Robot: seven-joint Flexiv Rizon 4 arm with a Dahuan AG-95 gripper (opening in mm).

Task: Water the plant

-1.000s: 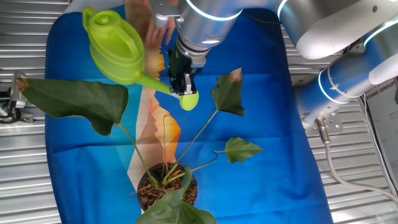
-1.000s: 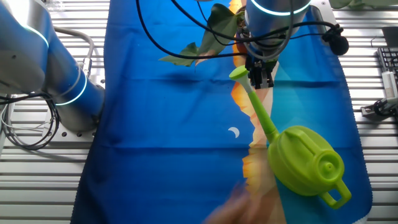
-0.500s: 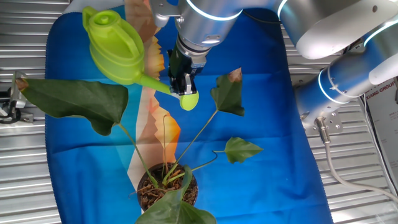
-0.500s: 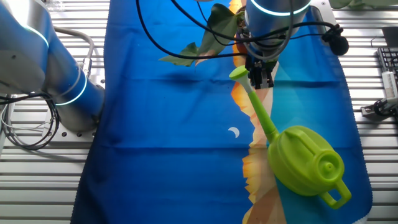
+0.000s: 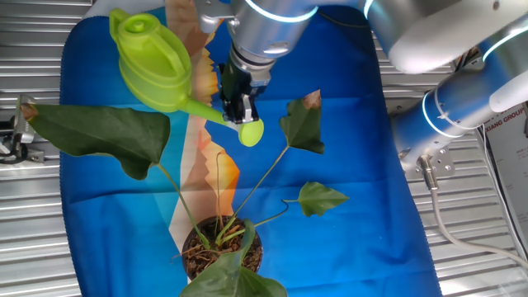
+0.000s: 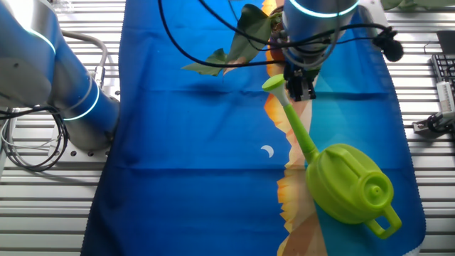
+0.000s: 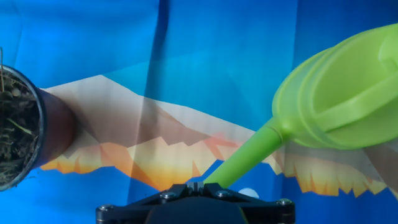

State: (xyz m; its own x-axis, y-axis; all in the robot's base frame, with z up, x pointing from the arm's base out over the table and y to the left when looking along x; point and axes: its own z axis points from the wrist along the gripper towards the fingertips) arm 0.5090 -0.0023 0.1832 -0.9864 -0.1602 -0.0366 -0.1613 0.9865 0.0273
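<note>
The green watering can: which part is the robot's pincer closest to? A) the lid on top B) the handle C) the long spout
C: the pincer is shut on nothing, beside the thin spout near its tip, while the watering can has its handle and top free.

A lime-green plastic watering can (image 5: 153,59) lies on a blue printed cloth (image 5: 355,206) spread over the ribbed metal counter (image 5: 33,239). In one fixed view the can sits at the cloth's upper left, its spout reaching right and down toward the middle. The gripper (image 5: 234,106) hangs right at the spout's end. The potted plant with large dark green arrow-shaped leaves (image 5: 221,245) stands at the cloth's lower edge, below the spout, its leaves spreading left and right.
</note>
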